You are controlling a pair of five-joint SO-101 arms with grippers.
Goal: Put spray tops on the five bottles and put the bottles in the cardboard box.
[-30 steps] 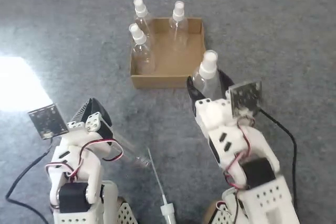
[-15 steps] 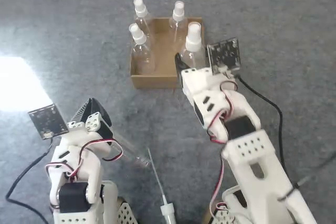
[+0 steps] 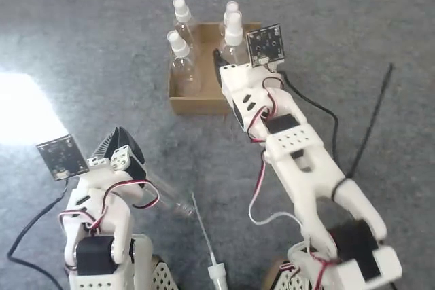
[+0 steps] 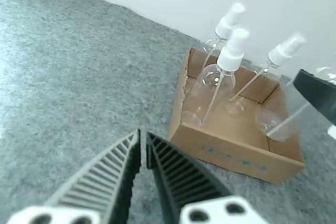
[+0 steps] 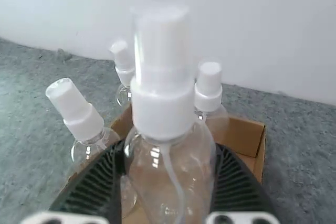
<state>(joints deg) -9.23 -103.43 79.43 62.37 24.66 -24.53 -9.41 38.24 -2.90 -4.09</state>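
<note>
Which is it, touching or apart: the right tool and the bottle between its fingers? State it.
Touching. In the right wrist view, the right tool has its ribbed fingers pressed against both sides of the bottle.

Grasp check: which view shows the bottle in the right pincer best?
Right wrist view: the bottle centred in the right pincer, spray top on. High view: its top over the cardboard box. Left wrist view: its base.

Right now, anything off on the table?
Yes. A spray top lies loose on the table between the arm bases, beside what looks like a clear bottle lying on its side. That top is not yet fitted.
</note>
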